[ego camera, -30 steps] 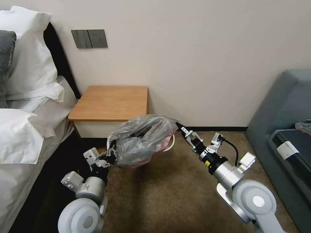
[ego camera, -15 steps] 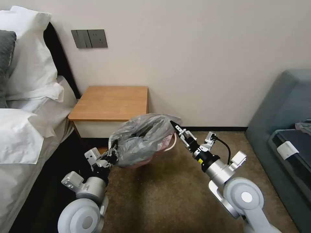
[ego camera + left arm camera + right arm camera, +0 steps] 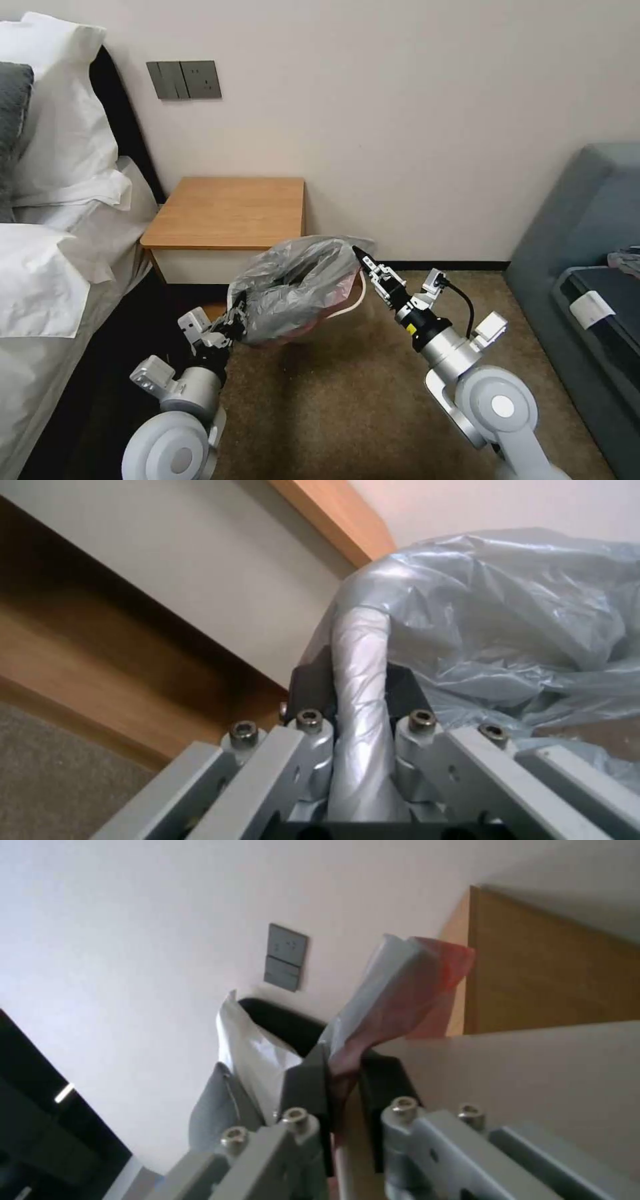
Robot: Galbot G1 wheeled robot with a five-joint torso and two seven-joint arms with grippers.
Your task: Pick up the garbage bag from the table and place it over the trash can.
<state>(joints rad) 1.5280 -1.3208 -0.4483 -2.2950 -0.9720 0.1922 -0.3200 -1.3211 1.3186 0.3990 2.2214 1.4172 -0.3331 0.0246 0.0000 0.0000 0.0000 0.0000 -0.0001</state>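
Presently, bag: thin crinkly translucent grey plastic garbage bag with a pink edge [image 3: 293,290], held off the carpet floor [image 3: 347,413] between both grippers, mouth spread, over the bin.
Left gripper [image 3: 233,319]: at the bag's left edge; jaws pinching the bin's rim through the grey film, seen close in the left wrist view [image 3: 360,695].
Right gripper [image 3: 363,260]: at the bag's right edge; jaws pressed on a fold of the pink edge, plain in the right wrist view [image 3: 343,1080].
Bin: small cream-white plastic trash can with a rolled rim [image 3: 352,305], on the carpet under the bag; 1 arc of rim visible below the right side of the film.
Worktop: small light-brown wooden nightstand with a white front panel [image 3: 227,210], just behind the bag, top bare.
Surroundings: white-sheeted bed [image 3: 47,267] beside the nightstand; grey wall switch plate [image 3: 184,79] above.
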